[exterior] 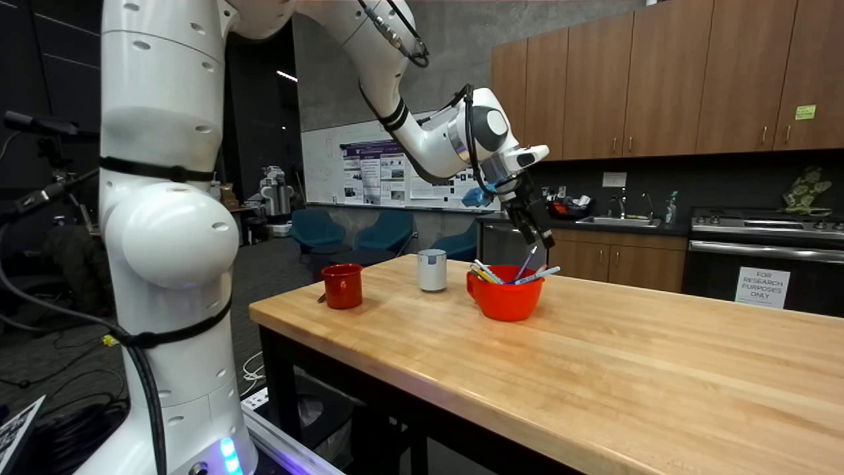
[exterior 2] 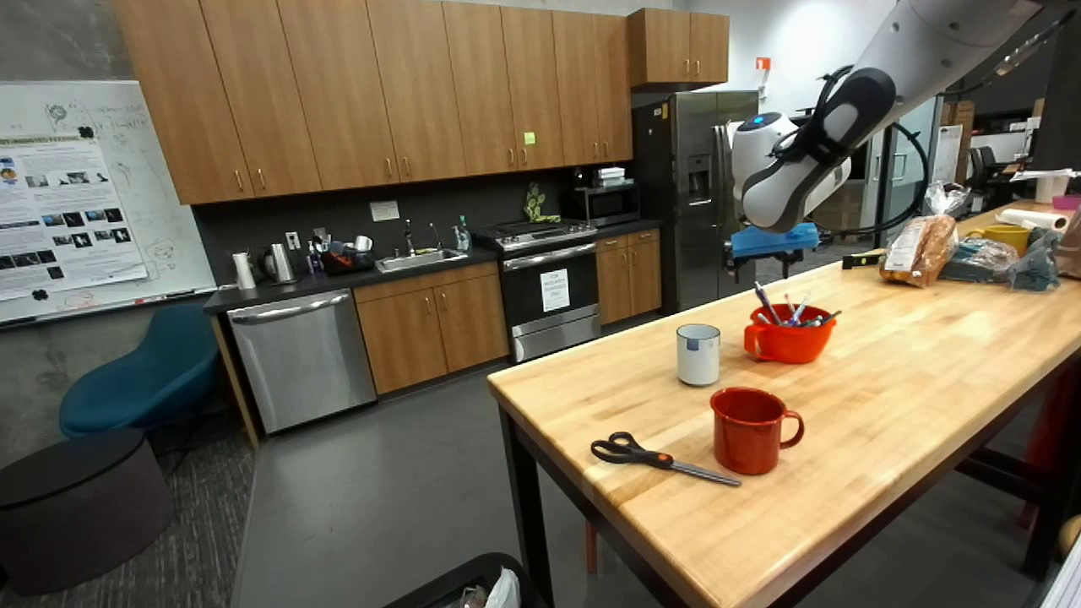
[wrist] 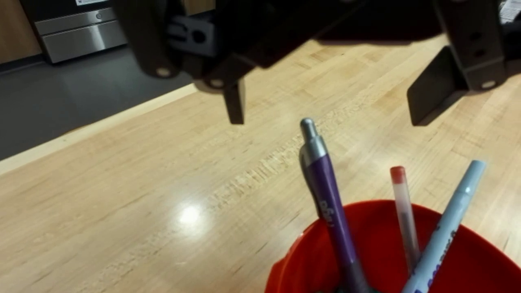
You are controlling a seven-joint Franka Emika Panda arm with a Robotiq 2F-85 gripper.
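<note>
APPROACH STATUS

Left: white mug. Right: red bowl on worktop, holding tilted purple pen. Above: hand, spread and empty. Apparent step: approach. Next move likely calls for lowering around the pen.

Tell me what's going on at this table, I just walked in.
A robot arm reaches over a wooden table, its open gripper hanging close above a red bowl of pens. It holds nothing at this moment; a purple pen sticking up out of the bowl is nearest to it, with no contact visible. Also on the table, a white mug and a red mug stand upright, and a pair of scissors lies beside the red mug.
</note>
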